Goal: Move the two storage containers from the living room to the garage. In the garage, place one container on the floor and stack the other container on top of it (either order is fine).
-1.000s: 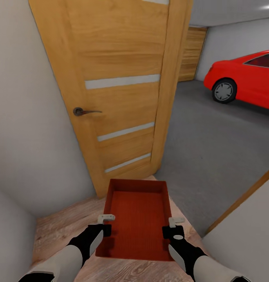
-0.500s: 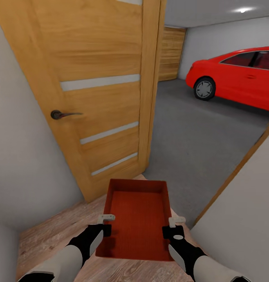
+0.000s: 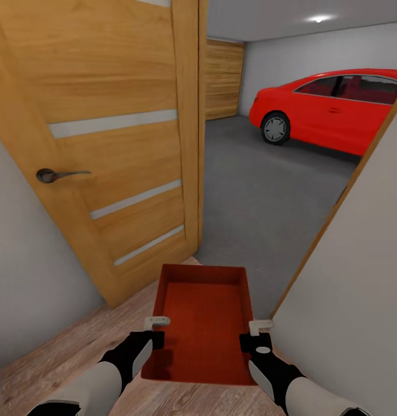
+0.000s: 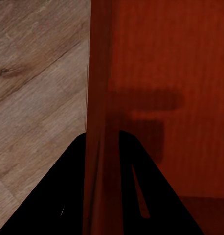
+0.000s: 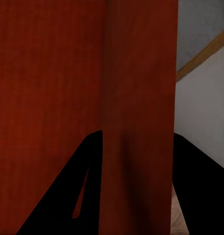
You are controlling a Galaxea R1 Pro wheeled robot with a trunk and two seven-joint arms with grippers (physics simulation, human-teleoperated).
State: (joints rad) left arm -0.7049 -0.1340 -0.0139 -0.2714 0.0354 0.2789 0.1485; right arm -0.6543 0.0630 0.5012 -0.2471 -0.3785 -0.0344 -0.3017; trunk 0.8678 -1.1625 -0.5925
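Carrying storage container [image 3: 203, 323] low in front at garage doorway, over wood planks [image 3: 65, 358]. Left gripper [image 3: 156, 321] pinching left wall, right gripper [image 3: 260, 327] pinching right wall. Probably light, rigid, thin-walled; grip side walls, keep level. Open door [image 3: 106, 144] left, red car [image 3: 331, 110] far right.

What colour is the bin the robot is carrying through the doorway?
Plain orange-red, inside and out; the bin shows best in the head view.

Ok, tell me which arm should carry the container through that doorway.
Neither alone: the left gripper clamps the storage container's left wall and the right gripper its right wall. Both should probably carry it onto the grey concrete floor ahead.
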